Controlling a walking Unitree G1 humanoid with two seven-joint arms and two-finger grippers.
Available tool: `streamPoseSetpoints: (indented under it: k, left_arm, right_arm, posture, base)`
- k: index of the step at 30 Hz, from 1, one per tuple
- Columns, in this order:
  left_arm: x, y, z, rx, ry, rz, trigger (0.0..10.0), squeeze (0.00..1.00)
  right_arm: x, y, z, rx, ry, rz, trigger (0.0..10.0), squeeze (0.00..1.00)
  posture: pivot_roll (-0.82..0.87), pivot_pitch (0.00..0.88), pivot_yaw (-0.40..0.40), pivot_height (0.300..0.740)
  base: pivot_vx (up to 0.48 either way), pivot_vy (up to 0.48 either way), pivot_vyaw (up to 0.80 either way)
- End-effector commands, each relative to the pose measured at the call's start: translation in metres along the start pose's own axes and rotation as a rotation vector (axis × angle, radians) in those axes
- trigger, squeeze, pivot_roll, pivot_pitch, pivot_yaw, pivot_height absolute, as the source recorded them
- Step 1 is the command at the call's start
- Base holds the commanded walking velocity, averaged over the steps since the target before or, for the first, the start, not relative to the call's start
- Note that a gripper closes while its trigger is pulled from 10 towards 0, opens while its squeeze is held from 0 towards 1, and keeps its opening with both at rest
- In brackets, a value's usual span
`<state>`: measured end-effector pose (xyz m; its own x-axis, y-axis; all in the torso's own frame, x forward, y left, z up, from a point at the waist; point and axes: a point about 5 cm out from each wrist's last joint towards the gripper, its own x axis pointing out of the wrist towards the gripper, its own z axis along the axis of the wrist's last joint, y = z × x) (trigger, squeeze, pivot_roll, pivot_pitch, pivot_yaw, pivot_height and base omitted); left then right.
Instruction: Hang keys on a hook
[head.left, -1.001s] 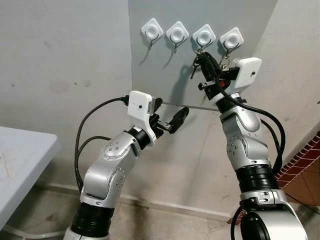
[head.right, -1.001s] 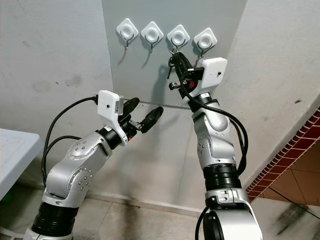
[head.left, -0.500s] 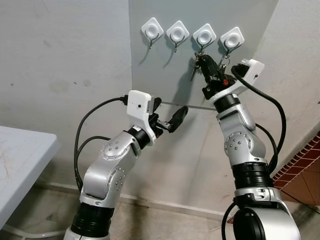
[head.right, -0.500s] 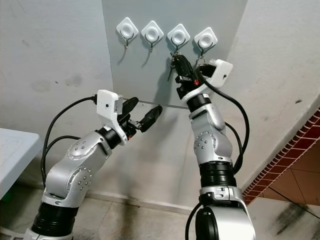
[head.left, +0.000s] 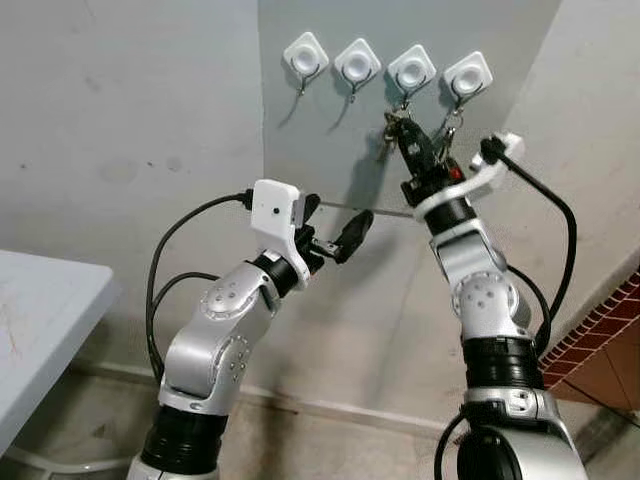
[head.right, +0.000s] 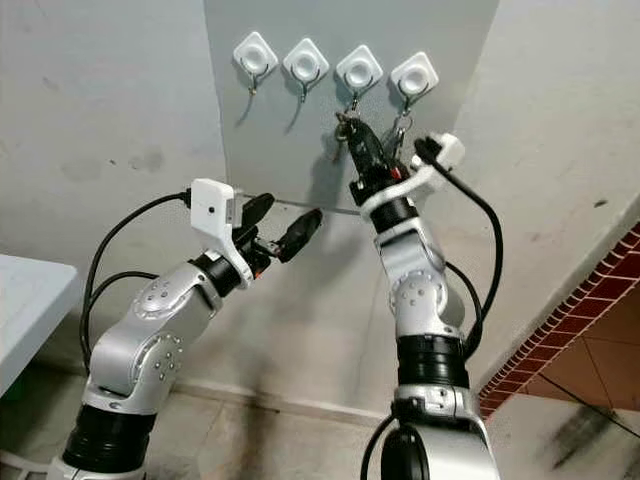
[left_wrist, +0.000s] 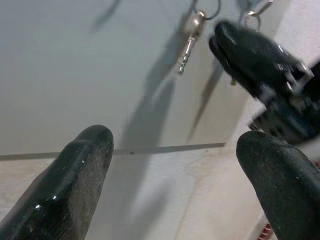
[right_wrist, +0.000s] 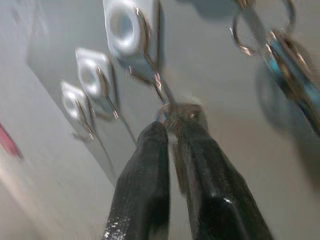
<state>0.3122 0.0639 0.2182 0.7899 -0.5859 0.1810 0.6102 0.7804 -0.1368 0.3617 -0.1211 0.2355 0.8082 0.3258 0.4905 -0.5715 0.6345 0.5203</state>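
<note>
On the grey wall panel (head.left: 320, 150), four white hooks are sitting in a row. The right gripper (head.left: 408, 135) is reaching up just below the third hook (head.left: 411, 72), counting from the robot's left, with its two black fingers (right_wrist: 145, 190) pressed together and pinching the keys (right_wrist: 182, 114). In the right wrist view, the top of the bunch is sitting at the metal tip of that hook; whether the ring is already riding over the tip cannot be told from these frames. A key (left_wrist: 189, 44) is dangling beside the right gripper's fingers. A second ring (right_wrist: 255, 30) with a blue item is hanging from the neighbouring hook (head.left: 467, 75).

The left gripper (head.left: 335, 235) is hovering lower down, well apart from the hooks, with its fingers spread and holding nothing.

Procedure for the step in hand, as judged from the frames:
- Keep the pinch firm while lifting the ring above the hook tip.
- Move toward the wall, then lower until the ring is seating in the curve.
- Release only when the weight is resting on the hook.
- Avoid snagging the neighbouring ring.

No brand, label or legible writing is showing on the hooks, wall or arms.
</note>
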Motion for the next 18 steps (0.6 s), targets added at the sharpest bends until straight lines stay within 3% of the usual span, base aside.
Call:
streamPoseSetpoints:
  k: [1, 3, 4, 11, 18]
  left_arm:
    - [0.002, -0.001, 0.008, 0.029, -0.036, 0.009, 10.0, 0.00]
    - [0.002, -0.001, 0.008, 0.029, -0.036, 0.012, 10.0, 0.00]
    - [0.002, -0.001, 0.007, 0.030, -0.036, 0.019, 10.0, 0.00]
    - [0.001, 0.004, 0.003, 0.048, -0.042, 0.073, 10.0, 0.00]
    - [-0.009, 0.020, -0.016, 0.018, -0.018, 0.188, 10.0, 0.00]
  right_arm:
    - [-0.002, 0.009, 0.006, -0.098, -0.043, 0.048, 10.0, 1.00]
    - [-0.004, 0.010, 0.005, -0.099, -0.042, 0.052, 10.0, 1.00]
    - [-0.009, 0.012, 0.001, -0.175, -0.035, 0.063, 10.0, 1.00]
    - [-0.023, 0.013, -0.008, -0.223, -0.020, 0.047, 10.0, 1.00]
    - [-0.050, 0.002, -0.017, -0.286, 0.011, -0.033, 10.0, 1.00]
  posture:
    - [-0.04, 0.083, -0.040, 0.740]
    - [-0.04, 0.082, -0.040, 0.740]
    - [-0.04, 0.081, -0.038, 0.740]
    - [-0.04, 0.073, -0.031, 0.740]
    - [-0.05, 0.059, -0.027, 0.740]
  base:
    - [0.000, 0.000, 0.00]
    - [0.000, 0.000, 0.00]
    - [0.000, 0.000, 0.00]
    - [0.000, 0.000, 0.00]
    - [0.000, 0.000, 0.00]
